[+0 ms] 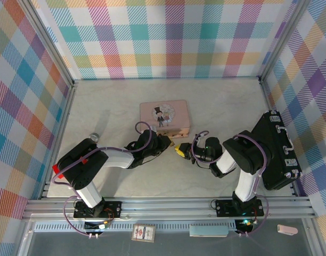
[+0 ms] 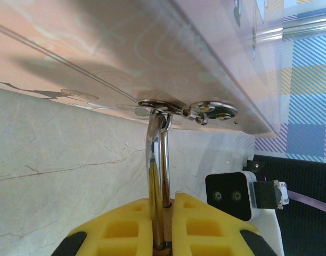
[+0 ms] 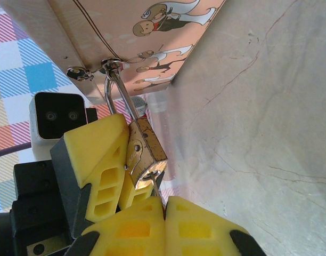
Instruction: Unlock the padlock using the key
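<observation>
Brushed aluminium rails (image 1: pixel 179 214) run across the bottom of the overhead view, with both arm bases bolted to them. Above the rails lies a pale grey, marble-patterned tabletop (image 1: pixel 109 106) with thin dark veins.

Near the middle of that view the two arms reach towards each other. The left gripper (image 2: pixel 163 207) is clamped on the padlock (image 3: pixel 144 152), with the silvery shackle standing up between its yellow fingers (image 2: pixel 125 229). The right gripper (image 3: pixel 165 207) is pinched shut on the key (image 3: pixel 158 193), a thin dark sliver running from its fingertips into the bottom of the brass body. In the right wrist view the padlock sits left of centre, tilted. Its shackle is hooked through the metal clasp (image 3: pixel 111 65) on the edge of the pink tin (image 1: pixel 164 117).

The tin lies flat just beyond the grippers, at the centre of the overhead view, with a cartoon couple on its lid. A black case (image 1: pixel 277 152) stands along the right side of the table, and a small silvery round object (image 1: pixel 94 137) rests at the left edge. Walls (image 1: pixel 168 37) of pastel plaid in teal, pink, orange and purple enclose the table at the back and on both sides
</observation>
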{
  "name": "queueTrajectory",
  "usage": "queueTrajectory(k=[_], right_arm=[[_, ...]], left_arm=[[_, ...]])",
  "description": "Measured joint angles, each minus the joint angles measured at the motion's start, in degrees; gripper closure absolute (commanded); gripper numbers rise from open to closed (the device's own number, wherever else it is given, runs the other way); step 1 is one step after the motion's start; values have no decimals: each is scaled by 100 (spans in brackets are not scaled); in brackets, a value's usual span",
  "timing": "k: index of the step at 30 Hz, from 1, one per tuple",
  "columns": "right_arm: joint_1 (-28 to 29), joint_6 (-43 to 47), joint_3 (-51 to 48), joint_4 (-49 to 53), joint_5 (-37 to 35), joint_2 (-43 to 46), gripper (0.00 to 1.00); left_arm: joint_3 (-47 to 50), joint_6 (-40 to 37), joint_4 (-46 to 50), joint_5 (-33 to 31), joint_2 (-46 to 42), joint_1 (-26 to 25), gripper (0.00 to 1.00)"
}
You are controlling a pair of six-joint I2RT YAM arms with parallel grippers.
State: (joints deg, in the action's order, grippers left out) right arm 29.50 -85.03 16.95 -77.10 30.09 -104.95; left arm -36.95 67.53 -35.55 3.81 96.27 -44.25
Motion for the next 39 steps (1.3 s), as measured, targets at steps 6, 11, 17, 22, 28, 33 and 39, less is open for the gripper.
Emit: queueTrajectory(k=[6, 11, 17, 22, 28, 33, 39], right_arm=[[-20, -4, 7, -4, 0, 0, 100], [-24, -7, 15, -4, 0, 0, 100], [-26, -9, 98, 2, 2, -39, 100], [-31, -11, 160, 2, 7, -76, 100], [-31, -31, 223, 4, 22, -127, 100], [-31, -72, 245, 13, 28, -131, 100], [-31, -118, 247, 15, 42, -131, 100]], left_arm=[[0, 61, -28, -46, 0, -22, 100], [0, 66, -39, -50, 0, -24, 100], [0, 98, -63, -149, 0, -33, 100], [0, 149, -79, -227, 0, -33, 100], [0, 177, -85, -299, 0, -35, 100], [0, 195, -85, -380, 0, -61, 100], [0, 212, -85, -457, 0, -94, 100]])
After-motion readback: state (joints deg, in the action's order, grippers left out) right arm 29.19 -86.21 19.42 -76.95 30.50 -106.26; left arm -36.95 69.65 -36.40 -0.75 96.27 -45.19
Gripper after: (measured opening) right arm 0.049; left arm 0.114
